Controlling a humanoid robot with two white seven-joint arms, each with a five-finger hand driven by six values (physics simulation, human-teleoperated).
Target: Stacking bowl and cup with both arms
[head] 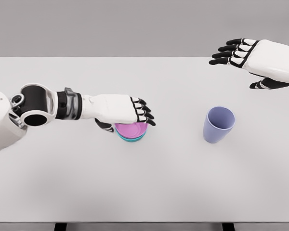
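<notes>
Left hand first: it's stretched out over the middle of the white table, palm down, hovering above the bowls, fingers pointing right past the rim and thumb tucked at the near-left side, and I'm holding nothing. Count the bowls and I get two: the pink one nested inside a teal bowl, of which only a thin crescent of rim peeks out underneath. Whether my fingers touch the teal one, I cannot tell. One cup on the table: a lavender cup, upright, mouth open toward me, standing well to the right of the bowl stack with bare tabletop between them. My right hand is up near the table's far right edge, beyond the cup, fingers spread and extended toward the left, thumb hanging below, gripping nothing. So that's two bowls, one cup, two hands. Between the stack and the cup the surface is plain white, and my own left palm hides most of the pink bowl's far half. Behind the table runs a flat grey wall.
</notes>
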